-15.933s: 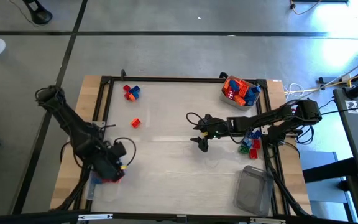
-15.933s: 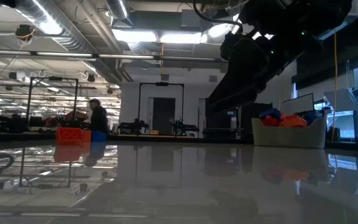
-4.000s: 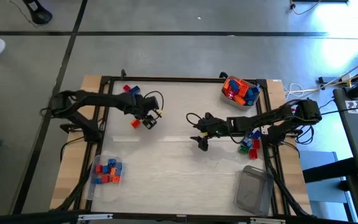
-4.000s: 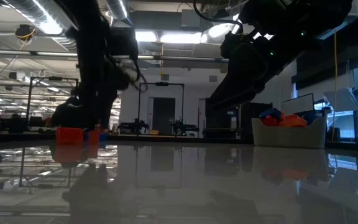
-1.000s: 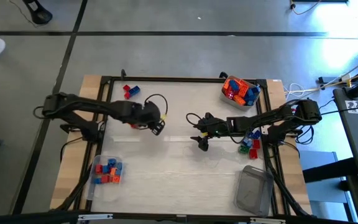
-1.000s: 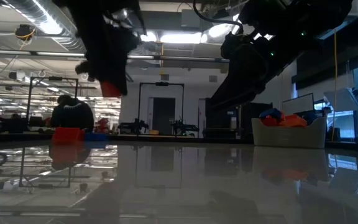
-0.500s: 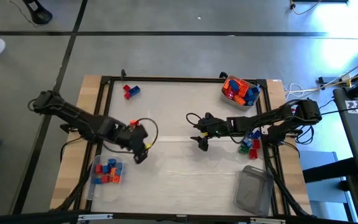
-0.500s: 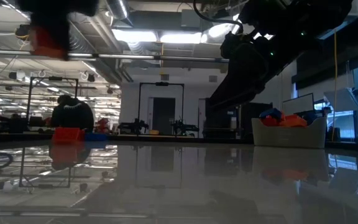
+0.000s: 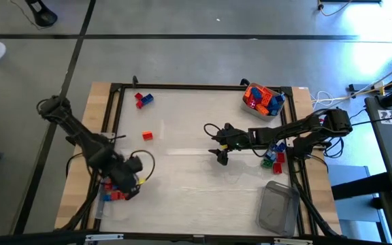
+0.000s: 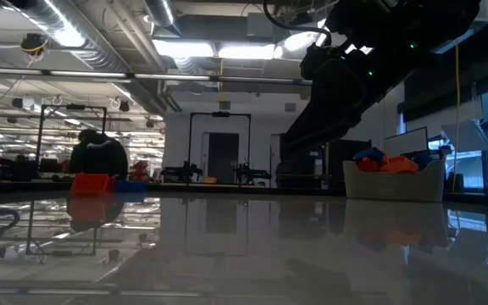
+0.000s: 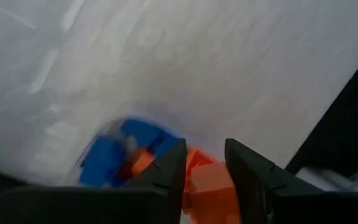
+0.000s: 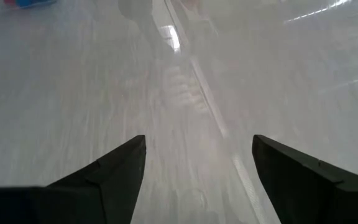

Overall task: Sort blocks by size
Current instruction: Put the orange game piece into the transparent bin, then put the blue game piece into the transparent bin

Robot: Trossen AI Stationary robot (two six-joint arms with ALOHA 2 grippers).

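My left gripper (image 9: 131, 181) hangs over the clear tub (image 9: 103, 202) at the near left corner, which holds several red, orange and blue blocks (image 9: 115, 194). It is shut on an orange block (image 11: 211, 185); under it the left wrist view shows the tub's blue and orange blocks (image 11: 118, 151), blurred. One red block (image 9: 147, 136) lies flat on the table left of the middle. A red and a blue block (image 9: 142, 99) lie at the far left. My right gripper (image 9: 219, 152) waits open at mid-table with nothing between its fingers (image 12: 110, 177). My left gripper pinches the orange block by two opposite sides (image 11: 194, 180) between its two fingers (image 11: 166, 177). The fingers come from above, pointing steeply down. The block is lifted clear, above the blocks in the tub.
A tub (image 9: 263, 100) full of mixed blocks stands at the far right. A few green, red and blue blocks (image 9: 273, 158) lie by the right arm. Another clear tub (image 9: 278, 208) sits at the near right. The table's middle is bare.
My left gripper has swung from left of the table's middle toward the near left corner, carrying the orange block, and has turned on the way. It now stands over the tub. In the low view it has gone up and out of the picture at the left.
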